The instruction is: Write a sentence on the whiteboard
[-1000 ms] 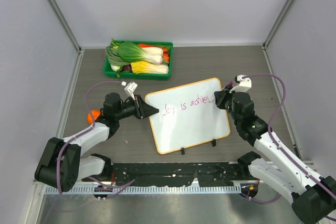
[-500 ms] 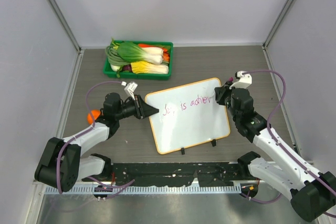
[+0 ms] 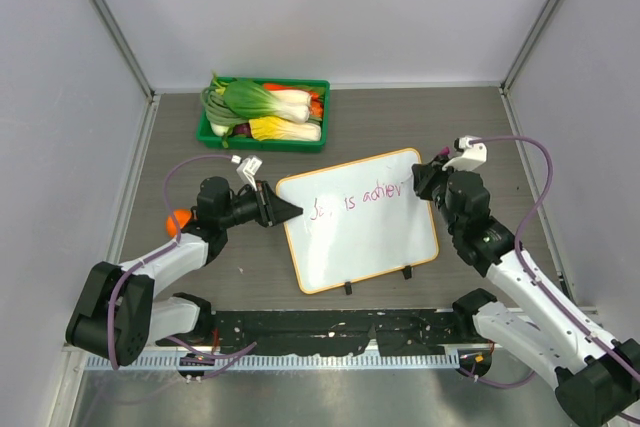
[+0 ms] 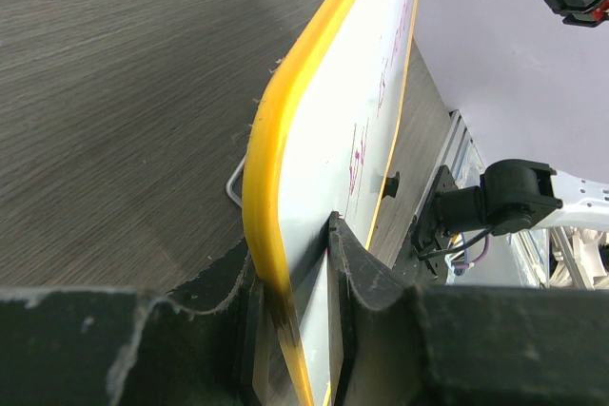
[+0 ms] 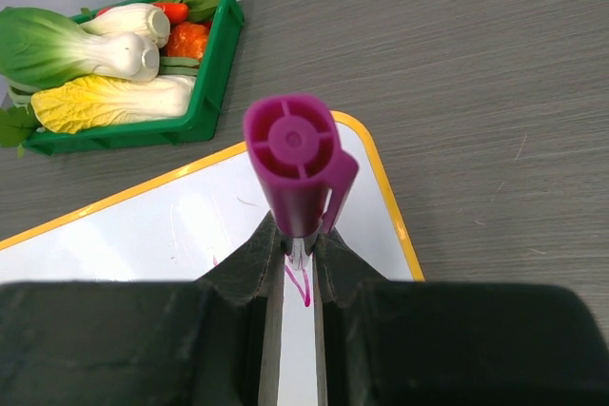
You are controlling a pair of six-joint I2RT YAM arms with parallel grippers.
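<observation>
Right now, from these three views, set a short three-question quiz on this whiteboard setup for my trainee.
1. True or false: the left gripper is clamped on the left edge of the whiteboard, one finger on each face.
2. Pick one. The right gripper holds: A) an eraser, B) a purple marker, C) a cloth.
3. Short answer: how many black feet show along the whiteboard's near edge in the top view?

Key: 1 true; 2 B; 3 two.
</observation>
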